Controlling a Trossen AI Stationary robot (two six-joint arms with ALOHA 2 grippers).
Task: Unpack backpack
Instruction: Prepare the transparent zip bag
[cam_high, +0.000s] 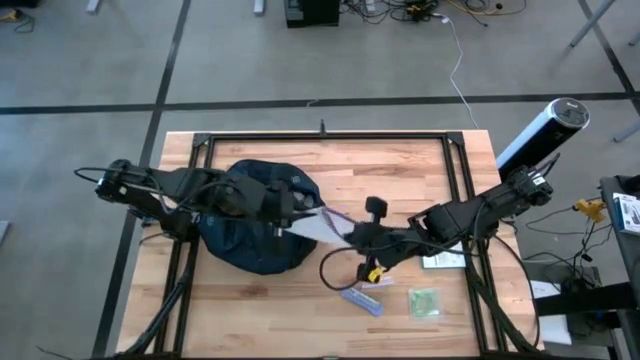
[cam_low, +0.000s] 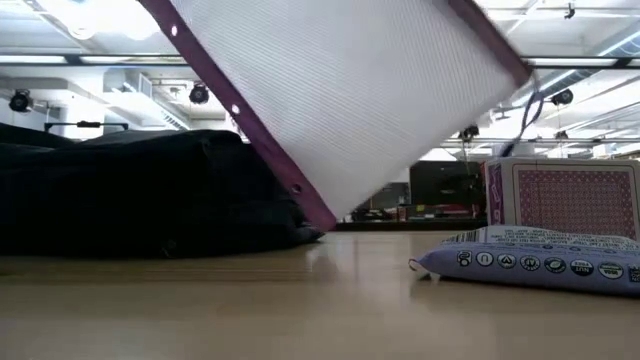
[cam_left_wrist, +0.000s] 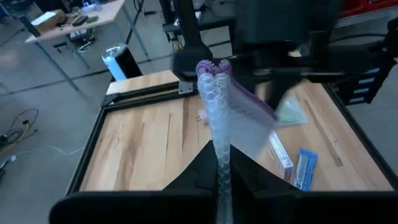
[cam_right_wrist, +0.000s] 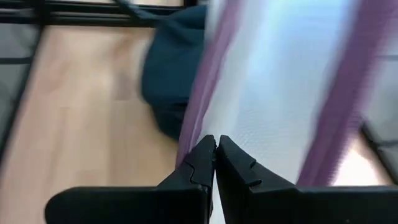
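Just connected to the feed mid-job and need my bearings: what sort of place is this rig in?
Probably a lab or workshop: a wooden table on a bare concrete floor, loose cables on the floor behind it, and strip ceiling lights overhead with more workbenches nearby.

Backpack (cam_low: 130, 190) cut off by low view's left edge.

Backpack (cam_high: 255, 230) lies on the desk (cam_high: 400, 165) at left. Zip pouch (cam_high: 318, 224) spans from its right side toward centre. Small packets (cam_high: 362, 299) lie near, right of centre.
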